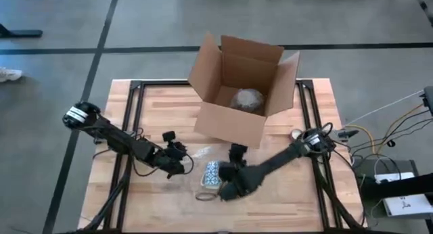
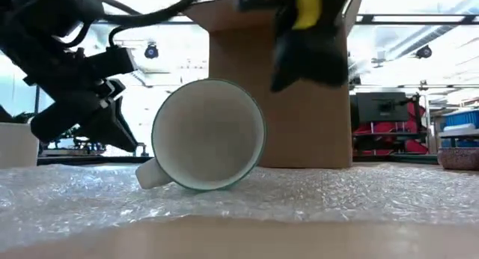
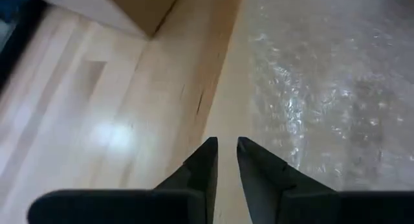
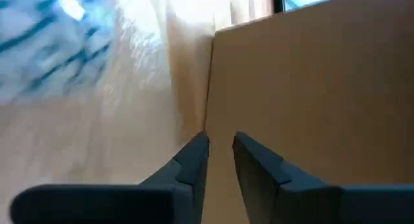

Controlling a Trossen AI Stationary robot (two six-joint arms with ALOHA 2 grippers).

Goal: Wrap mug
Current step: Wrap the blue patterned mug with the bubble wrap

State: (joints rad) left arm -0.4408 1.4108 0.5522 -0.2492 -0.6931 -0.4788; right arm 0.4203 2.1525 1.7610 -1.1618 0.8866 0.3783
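Note:
A white mug with a blue-green pattern lies on its side on a sheet of bubble wrap, its mouth toward the near edge and its handle down on the wrap. My left gripper is slightly open and slants down just left of the mug, over the wrap's edge. My right gripper is slightly open and lifted above the table right of the mug, facing the cardboard box. Neither touches the mug.
An open cardboard box stands at the table's far middle, flaps up, with a bubble-wrapped item inside. Bare wood lies to the right, with black frame rails along the sides.

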